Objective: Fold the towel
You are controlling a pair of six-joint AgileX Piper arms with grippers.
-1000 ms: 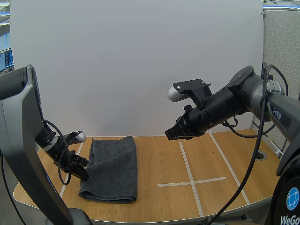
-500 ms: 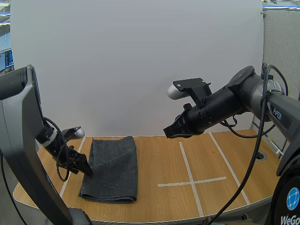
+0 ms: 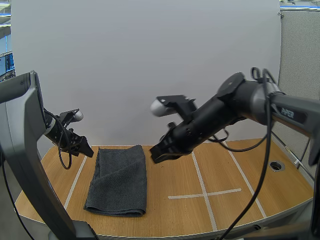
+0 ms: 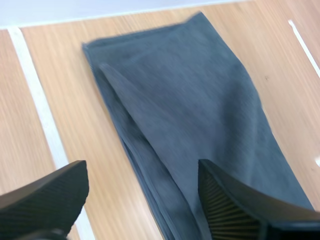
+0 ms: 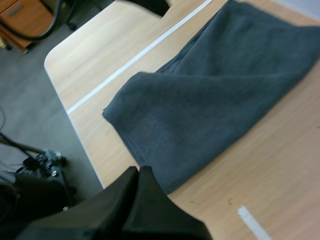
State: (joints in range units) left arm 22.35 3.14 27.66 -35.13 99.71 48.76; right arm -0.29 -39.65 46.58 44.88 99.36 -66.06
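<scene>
A dark grey towel [image 3: 120, 180] lies folded lengthwise on the wooden table [image 3: 210, 210], left of centre. My left gripper [image 3: 84, 149] hangs above the table just off the towel's far left corner. In the left wrist view its fingers [image 4: 47, 192] stand wide apart and open, with the towel [image 4: 200, 105] flat below and nothing pinched. My right gripper [image 3: 158, 155] hovers over the bare wood beside the towel's far right edge. The right wrist view shows that gripper [image 5: 139, 172] shut as one dark wedge, pointing toward the towel's [image 5: 215, 100] near corner.
White tape lines run along the table: one left of the towel [image 3: 76, 181] and a cross [image 3: 202, 192] right of centre. A small round hole [image 3: 274, 165] sits near the right edge. Beyond the table's front left edge [image 5: 75, 125] is grey floor.
My left gripper opened, let go of the towel's left edge, then rose and drew back. My right arm swung left and down toward the towel, still shut.
</scene>
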